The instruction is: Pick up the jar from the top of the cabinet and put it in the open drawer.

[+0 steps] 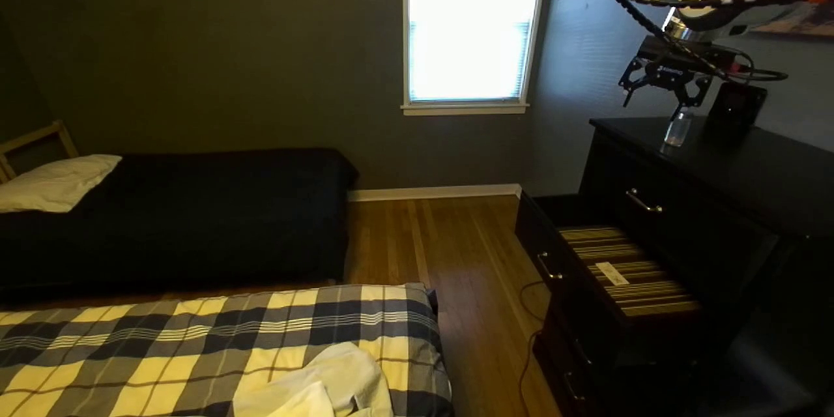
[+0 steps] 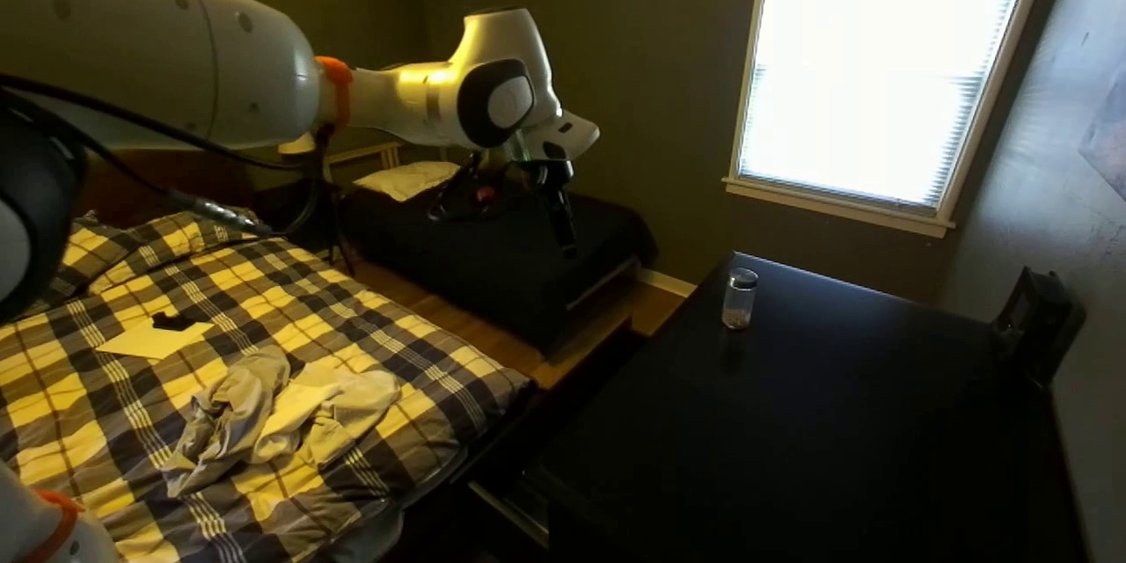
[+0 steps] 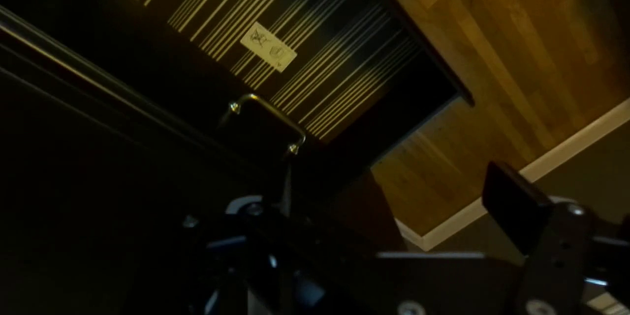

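The jaws are spread wide and have hold of nothing. In an exterior view a fingertip of the gripper [image 1: 653, 111] overlaps the jar [image 1: 677, 131], but in an exterior view the gripper is well apart from the jar [image 2: 740, 299], so I take that overlap as line of sight only. The jar stands upright near the front corner of the cabinet [image 2: 792, 422], at the window end. The wrist view looks down on the pulled-out drawer [image 3: 344, 93], striped inside, a paper slip [image 3: 268, 47] on its floor; the jar does not show there.

The step in hand, I judge, is reaching the jar. Travel across well above its lid, find it in the wrist view and centre the gap on it before descending. Come straight down, fingers either side of the clear body, and close gently below the lid. A sideways brush could tip the jar or send it over the edge. Once held, lift it clear before swinging out.
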### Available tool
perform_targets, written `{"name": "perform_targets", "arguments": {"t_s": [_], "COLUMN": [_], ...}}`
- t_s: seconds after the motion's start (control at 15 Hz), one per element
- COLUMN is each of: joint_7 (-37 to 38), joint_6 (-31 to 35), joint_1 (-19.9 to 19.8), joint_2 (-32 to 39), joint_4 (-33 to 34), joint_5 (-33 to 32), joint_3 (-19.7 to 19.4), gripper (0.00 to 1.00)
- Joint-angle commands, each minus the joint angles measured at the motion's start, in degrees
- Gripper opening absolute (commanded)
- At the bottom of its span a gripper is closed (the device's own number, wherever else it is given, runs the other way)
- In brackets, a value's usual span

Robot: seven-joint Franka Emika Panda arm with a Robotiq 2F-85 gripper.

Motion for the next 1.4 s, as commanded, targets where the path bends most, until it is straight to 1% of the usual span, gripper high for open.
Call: {"name": "perform_targets", "arguments": {"t_s": [0.0,0.13,0.4,0.53,0.73,1.0,1.33], "joint_7": [5.9,7.9,11.0,11.9,13.2,13.9,13.9], "joint_6": [-1.5,-2.2,-1.2,-0.8,-2.0,-2.4,-2.1], "joint_1": [1.3,1.8,2.9,3.3,3.9,4.0,4.0], "joint_2": [8.7,12.6,19.7,22.9,26.5,29.9,33.0], "joint_4": [10.7,15.4,23.0,26.2,30.0,33.3,36.3], "joint_5": [-5.2,-7.4,-11.1,-12.6,-13.7,-12.8,-12.6], "joint_3": [-3.6,-5.9,-10.5,-12.6,-15.4,-17.8,-19.2], "gripper": [1.00,1.00,1.00,1.00,1.00,1.00,1.00]}}
